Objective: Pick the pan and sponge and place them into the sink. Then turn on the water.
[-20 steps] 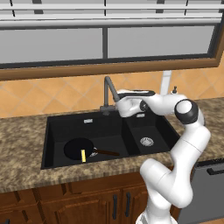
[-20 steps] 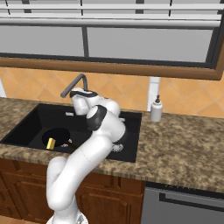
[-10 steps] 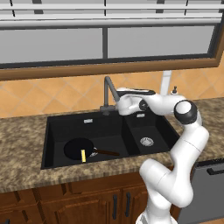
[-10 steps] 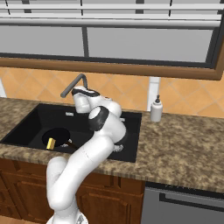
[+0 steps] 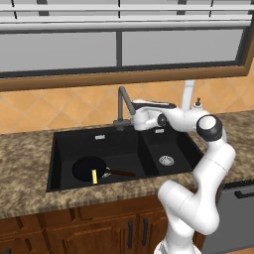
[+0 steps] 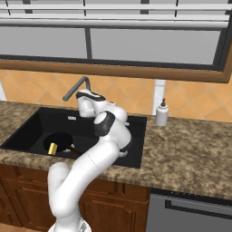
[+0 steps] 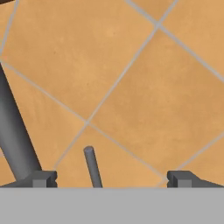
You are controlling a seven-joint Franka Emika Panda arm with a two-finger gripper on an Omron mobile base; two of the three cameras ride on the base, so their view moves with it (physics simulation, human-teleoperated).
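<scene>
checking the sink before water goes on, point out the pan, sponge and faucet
pan (image 5: pixel 84 167), left base view, on its round black bowl
sponge (image 5: pixel 94 176), left base view, on its yellow edge
faucet (image 5: pixel 122 105), left base view, on its upright dark neck

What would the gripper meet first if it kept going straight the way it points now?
Probably the thin grey faucet lever, which stands between the open gripper tips. Behind it lies the orange tiled wall. Depth is hard to judge.
</scene>
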